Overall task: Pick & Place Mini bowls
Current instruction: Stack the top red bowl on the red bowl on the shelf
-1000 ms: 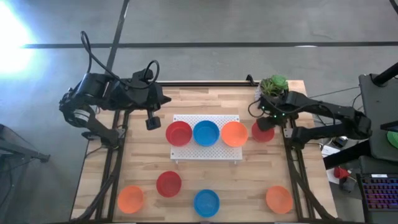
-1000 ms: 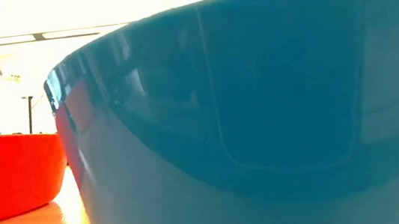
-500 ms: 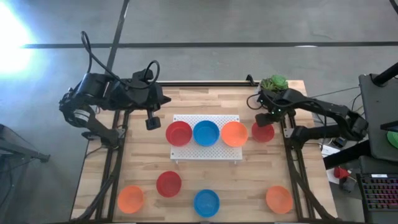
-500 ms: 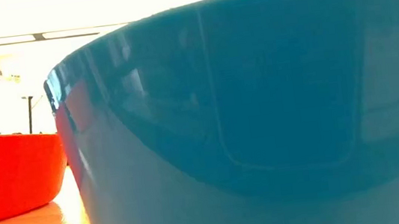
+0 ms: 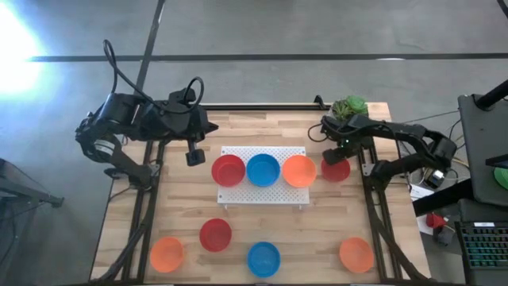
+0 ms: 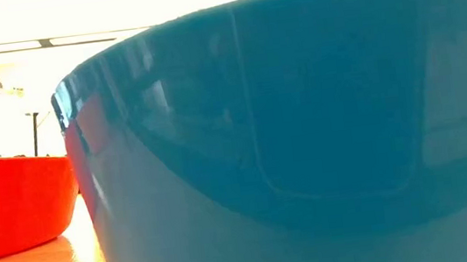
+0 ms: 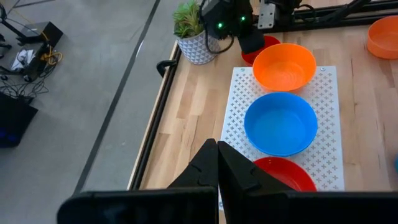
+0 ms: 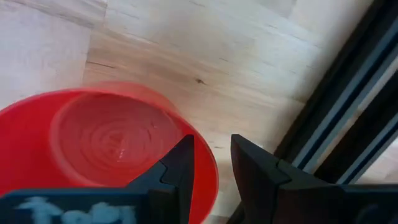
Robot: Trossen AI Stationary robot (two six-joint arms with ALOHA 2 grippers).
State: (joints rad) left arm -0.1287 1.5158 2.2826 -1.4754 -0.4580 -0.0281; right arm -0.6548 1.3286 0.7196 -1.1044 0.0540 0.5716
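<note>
A red mini bowl stands on the wood just right of the white perforated board. My right gripper points down over its far rim. It is open, with one finger inside the rim and one outside; wood shows between the rim and the outer finger. Red, blue and orange bowls sit in a row on the board. My left gripper hangs shut and empty above the table's far left.
Several more bowls stand along the near edge: orange, red, blue, orange. A potted plant stands at the far right corner, close behind my right gripper. The blue bowl fills the low view.
My right gripper has come down toward the red bowl beside the board, and its arm has swung a little toward the table's left. The bowl has stayed where it was. The gap between the fingers looks unchanged.
</note>
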